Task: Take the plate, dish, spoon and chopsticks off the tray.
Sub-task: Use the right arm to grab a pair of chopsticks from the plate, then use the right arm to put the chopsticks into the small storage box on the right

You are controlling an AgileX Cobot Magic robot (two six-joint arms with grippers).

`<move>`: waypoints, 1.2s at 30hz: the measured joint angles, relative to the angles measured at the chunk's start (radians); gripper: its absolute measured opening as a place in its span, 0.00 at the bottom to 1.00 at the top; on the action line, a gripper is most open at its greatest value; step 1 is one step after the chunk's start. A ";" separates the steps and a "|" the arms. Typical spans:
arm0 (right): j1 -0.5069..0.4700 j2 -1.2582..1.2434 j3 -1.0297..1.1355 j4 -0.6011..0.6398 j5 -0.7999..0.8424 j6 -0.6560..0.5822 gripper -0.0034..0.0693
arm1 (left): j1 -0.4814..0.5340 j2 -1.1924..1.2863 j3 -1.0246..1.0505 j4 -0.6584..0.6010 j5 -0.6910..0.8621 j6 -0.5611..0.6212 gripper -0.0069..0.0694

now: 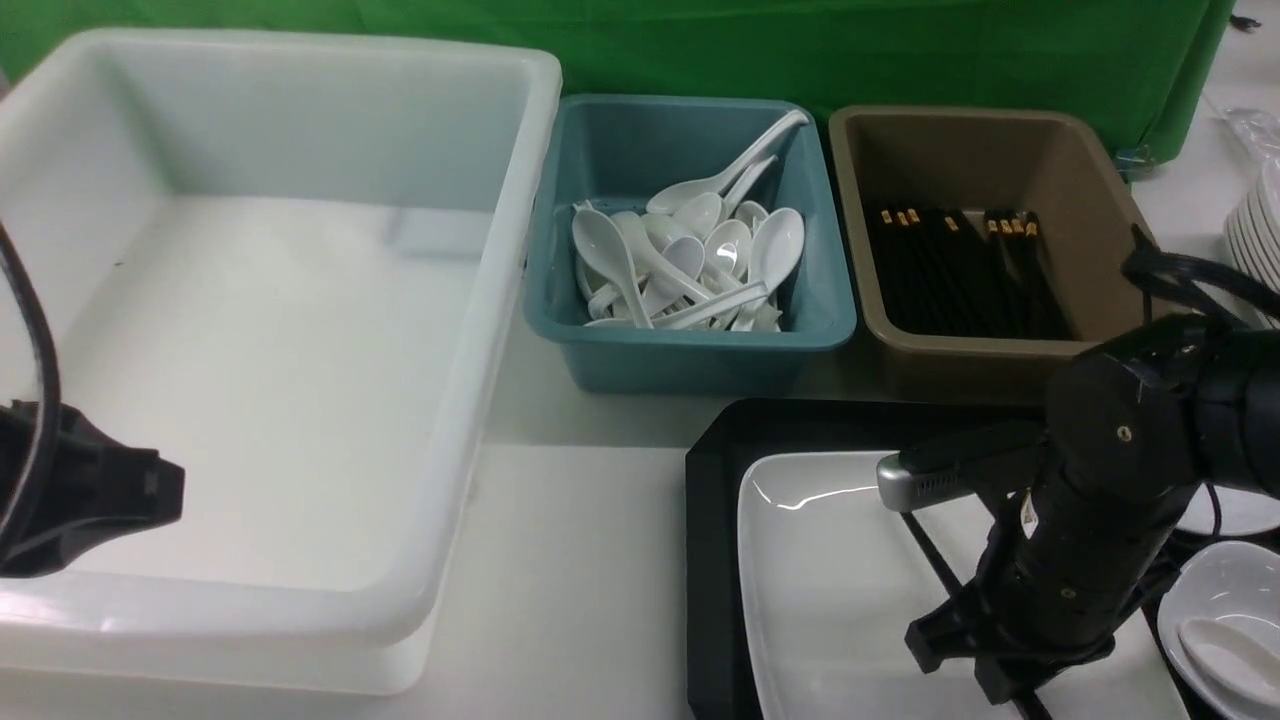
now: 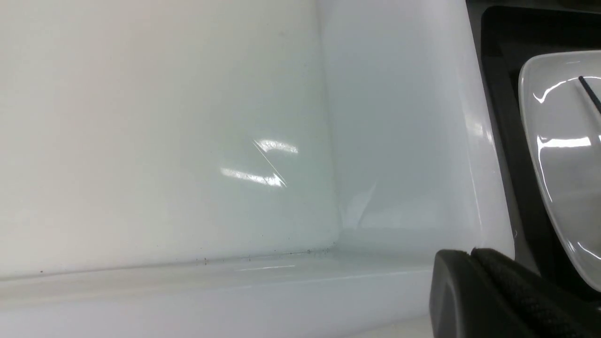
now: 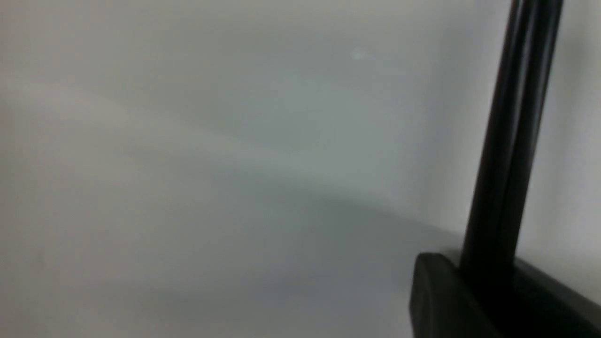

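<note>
The black tray (image 1: pixel 712 560) lies at the front right with the big white plate (image 1: pixel 830 580) on it. A pair of black chopsticks (image 1: pixel 930 555) lies slanted across the plate. My right gripper (image 1: pixel 965 665) is down on the plate and shut on the chopsticks (image 3: pixel 516 141), which run out from between its fingers (image 3: pixel 441 291) in the right wrist view. At the far right a small white dish (image 1: pixel 1215 590) holds the white spoon (image 1: pixel 1225 655). My left gripper (image 1: pixel 150 490) hangs shut and empty over the white tub; its pads (image 2: pixel 497 277) meet. The plate (image 2: pixel 563 164) and tray (image 2: pixel 502 70) show at that view's edge.
A large white tub (image 1: pixel 300 130) fills the left half. Behind the tray stand a teal bin (image 1: pixel 690 335) with several white spoons and a brown bin (image 1: pixel 970 347) with several black chopsticks. Stacked white plates (image 1: pixel 1258 230) sit at the far right edge.
</note>
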 joint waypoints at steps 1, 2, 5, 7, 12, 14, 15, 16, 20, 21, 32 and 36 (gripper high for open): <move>0.004 -0.039 -0.009 0.000 0.041 -0.002 0.24 | 0.000 0.000 0.000 0.000 0.000 0.000 0.09; 0.013 -0.088 -0.021 0.000 0.069 -0.005 0.24 | 0.000 0.000 0.000 0.000 -0.001 0.000 0.09; 0.019 -0.188 -0.065 0.000 0.098 -0.032 0.24 | 0.000 0.000 0.000 -0.007 -0.008 0.000 0.09; -0.008 -0.226 -0.128 -0.009 0.093 -0.043 0.24 | 0.000 0.000 0.001 -0.022 -0.014 0.000 0.09; -0.180 -0.175 -0.379 -0.029 -0.021 -0.060 0.24 | 0.000 0.014 0.001 -0.095 -0.015 0.052 0.09; -0.257 -0.071 -0.546 -0.044 -0.046 -0.077 0.24 | 0.000 0.027 0.001 -0.124 -0.015 0.072 0.09; -0.275 -0.029 -0.602 -0.045 -0.053 -0.084 0.24 | 0.000 0.031 0.001 -0.129 -0.015 0.079 0.09; -0.290 0.015 -0.669 -0.047 -0.057 -0.089 0.24 | 0.000 0.034 0.001 -0.132 -0.015 0.082 0.09; -0.325 0.245 -0.890 -0.048 -0.067 -0.098 0.24 | 0.000 0.037 0.002 -0.133 -0.016 0.087 0.09; -0.328 0.298 -0.938 -0.049 -0.068 -0.096 0.24 | 0.000 0.037 0.002 -0.133 -0.016 0.088 0.09; -0.329 0.508 -1.092 -0.098 0.018 -0.090 0.75 | 0.000 0.041 0.002 -0.122 -0.015 0.091 0.09; -0.329 0.464 -1.092 -0.158 0.193 -0.115 0.72 | 0.000 0.041 0.002 -0.122 -0.015 0.095 0.09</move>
